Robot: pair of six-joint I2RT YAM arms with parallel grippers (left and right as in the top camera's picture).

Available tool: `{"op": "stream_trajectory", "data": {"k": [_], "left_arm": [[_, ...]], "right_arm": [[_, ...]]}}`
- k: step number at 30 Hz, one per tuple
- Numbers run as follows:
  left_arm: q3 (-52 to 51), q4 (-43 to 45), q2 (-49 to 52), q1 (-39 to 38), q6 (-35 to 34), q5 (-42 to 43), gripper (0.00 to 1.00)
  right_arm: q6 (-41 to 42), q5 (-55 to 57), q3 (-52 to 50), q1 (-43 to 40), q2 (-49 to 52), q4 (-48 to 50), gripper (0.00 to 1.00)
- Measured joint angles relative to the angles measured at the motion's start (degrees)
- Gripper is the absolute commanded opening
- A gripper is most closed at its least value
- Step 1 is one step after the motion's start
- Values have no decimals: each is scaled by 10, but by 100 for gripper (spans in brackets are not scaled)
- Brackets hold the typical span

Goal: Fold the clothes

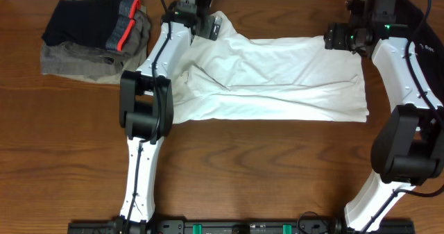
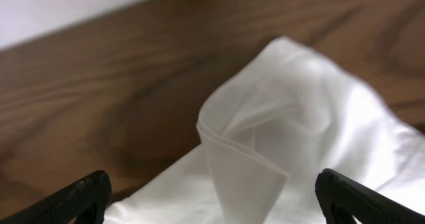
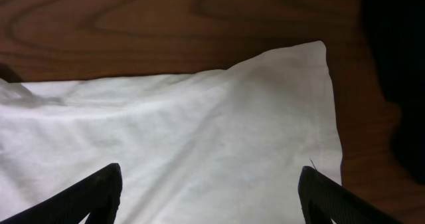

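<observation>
Pile of garments (image 1: 97, 39) on wooden table (image 1: 263, 164).
Navy piece (image 1: 80, 22) with red-and-grey band on top, grey piece (image 1: 66, 64) beneath, at far left corner.

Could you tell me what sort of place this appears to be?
Probably a robot test bench for laundry folding: a wooden table, a white T-shirt spread on it, and a pile of dark clothes.

I see here a robotics lab bench: the left arm (image 1: 142, 116) and the right arm (image 1: 406, 133) stand on a black rail (image 1: 243, 227) at the edge of a wood-grain table (image 1: 277, 164), where a white T-shirt (image 1: 277, 81) and a pile of dark clothes (image 1: 97, 36) lie.
</observation>
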Motion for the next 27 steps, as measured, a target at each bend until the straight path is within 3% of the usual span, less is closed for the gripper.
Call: {"op": "stream_trajectory", "data": {"k": [2,6,10,14,22,24,27], "left_arm": [[0,0,8,-1,3,0,91],[0,1,14,-5,3,0,64],[0,1,14,-8,2,0,54],[0,9,14,-9,-5,0,36],[0,13,14,-9,-9,0,18],[0,13,14,-9,-10,0,6],[0,14,14,-9,-9,-9,6]], "right_arm": [[0,0,0,0,0,0,82],[0,0,0,0,0,-2,80],[0,1,0,0,0,-5,80],[0,2,0,0,0,-6,80],[-1,2,0,0,0,-6,80],[-1,2,0,0,0,-7,80],[-2,3,0,0,0,-7,81]]}}
